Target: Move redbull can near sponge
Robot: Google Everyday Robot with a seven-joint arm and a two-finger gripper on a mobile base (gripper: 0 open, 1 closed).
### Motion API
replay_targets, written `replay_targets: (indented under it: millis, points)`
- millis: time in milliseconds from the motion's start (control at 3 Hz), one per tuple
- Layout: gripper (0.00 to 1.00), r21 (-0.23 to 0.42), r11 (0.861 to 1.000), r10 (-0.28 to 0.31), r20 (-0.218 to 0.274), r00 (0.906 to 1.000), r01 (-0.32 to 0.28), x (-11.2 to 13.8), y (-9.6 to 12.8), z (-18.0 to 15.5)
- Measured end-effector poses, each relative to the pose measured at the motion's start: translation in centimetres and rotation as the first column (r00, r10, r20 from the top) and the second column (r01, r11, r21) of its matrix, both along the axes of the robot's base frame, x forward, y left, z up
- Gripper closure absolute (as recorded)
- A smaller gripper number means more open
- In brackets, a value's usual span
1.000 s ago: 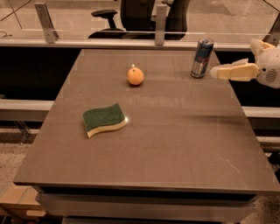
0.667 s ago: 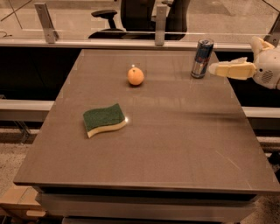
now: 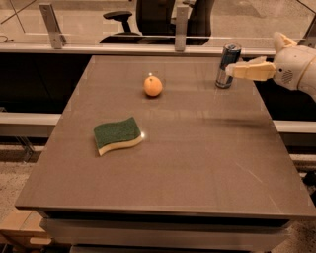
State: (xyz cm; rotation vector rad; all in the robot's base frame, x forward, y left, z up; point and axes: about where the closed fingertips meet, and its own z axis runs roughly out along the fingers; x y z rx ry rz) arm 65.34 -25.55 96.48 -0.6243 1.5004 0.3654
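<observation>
The redbull can (image 3: 227, 64) stands upright near the far right edge of the table, blue and silver. The sponge (image 3: 117, 135), dark green on top of pale yellow foam, lies flat on the left middle of the table, far from the can. My gripper (image 3: 238, 68) reaches in from the right at can height. Its fingers (image 3: 249, 72) point left, and the near fingertip overlaps the can's right side. The fingers look open and hold nothing.
An orange fruit (image 3: 153, 86) sits on the table (image 3: 197, 163) between the can and the sponge, towards the back. A rail with metal posts (image 3: 180, 22) runs behind the table, and office chairs (image 3: 148, 15) stand beyond it.
My gripper has moved left and slightly up, so its fingertips now reach the can's right side. The can, sponge and orange have not moved.
</observation>
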Motion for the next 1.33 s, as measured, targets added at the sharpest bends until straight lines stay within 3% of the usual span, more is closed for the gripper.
replay_targets:
  millis: [667, 1333]
  points:
    - [0.0, -0.053, 0.998, 0.021, -0.099, 0.9948, -0.027, 3.6, 1.3, -3.3]
    - [0.0, 0.023, 1.0, 0.016, -0.132, 0.9912, -0.013, 5.9, 1.2, -5.9]
